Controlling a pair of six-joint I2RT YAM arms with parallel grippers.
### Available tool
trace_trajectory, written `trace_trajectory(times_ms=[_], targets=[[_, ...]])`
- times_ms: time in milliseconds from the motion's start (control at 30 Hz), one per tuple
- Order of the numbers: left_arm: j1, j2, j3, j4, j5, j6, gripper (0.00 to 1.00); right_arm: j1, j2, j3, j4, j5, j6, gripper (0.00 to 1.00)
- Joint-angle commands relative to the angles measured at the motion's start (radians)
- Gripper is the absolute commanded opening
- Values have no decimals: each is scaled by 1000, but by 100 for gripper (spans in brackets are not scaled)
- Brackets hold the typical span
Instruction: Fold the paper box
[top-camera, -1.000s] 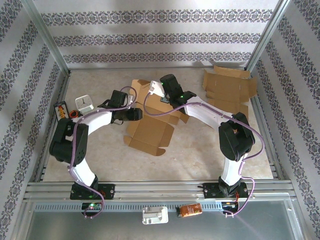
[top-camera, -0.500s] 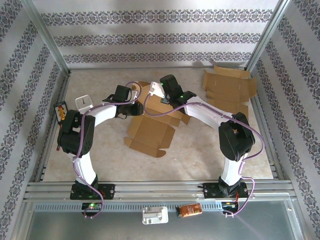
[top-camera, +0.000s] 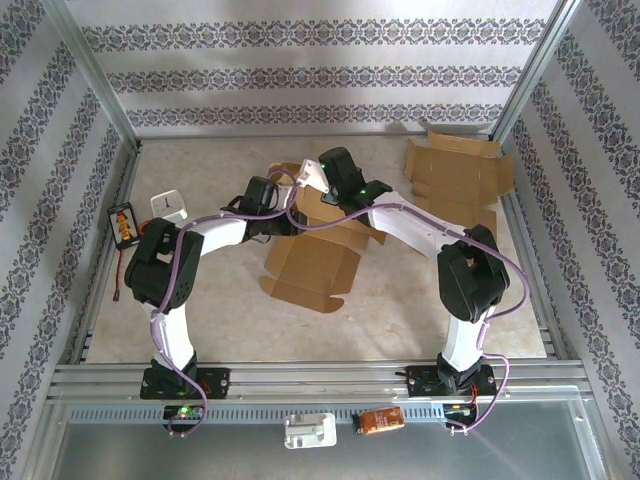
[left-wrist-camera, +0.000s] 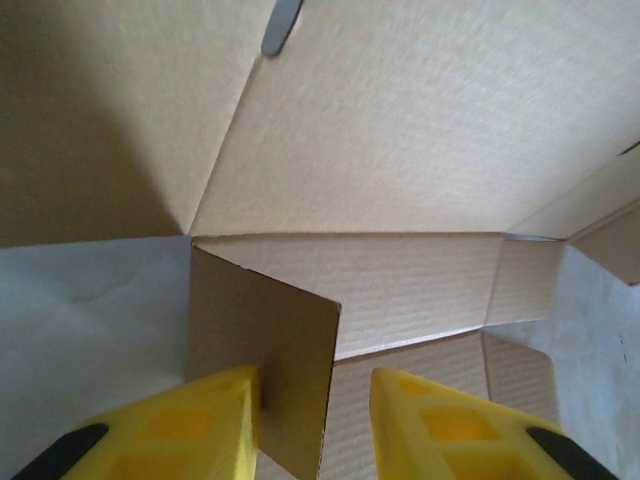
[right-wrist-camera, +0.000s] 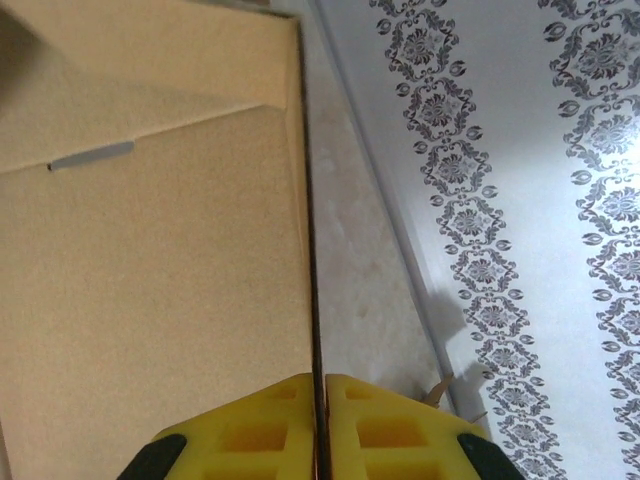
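Observation:
The paper box (top-camera: 312, 262) is a brown cardboard blank lying partly unfolded mid-table, its rear panel raised. My right gripper (top-camera: 318, 187) is at that raised panel; in the right wrist view its yellow fingers (right-wrist-camera: 270, 425) are shut on the panel's thin edge (right-wrist-camera: 308, 250). My left gripper (top-camera: 278, 217) reaches into the box's left side. In the left wrist view a small upright flap (left-wrist-camera: 270, 350) stands between the open jaws of the left gripper (left-wrist-camera: 315, 420), resting against the left finger (left-wrist-camera: 190, 430), with a gap to the right finger (left-wrist-camera: 450, 430).
A second flat cardboard blank (top-camera: 458, 178) lies at the back right. A black device (top-camera: 124, 222) and a small white object (top-camera: 168, 205) sit at the left. A white part (top-camera: 310, 432) and an orange item (top-camera: 381, 420) lie on the near rail shelf.
My left arm has swung right, into the box's left side, and its jaws now straddle a small flap. The box has shifted slightly to the right. The right gripper kept its hold.

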Motion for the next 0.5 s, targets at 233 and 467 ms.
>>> trace_trajectory(times_ms=[233,467], targets=[[-9,-56,-66,115,-4,-36,53,13,-3,-11,15,-7,3,10],[142,-332,-153,59,-10,9,70,0,-19,-25,36,21,-83,10]])
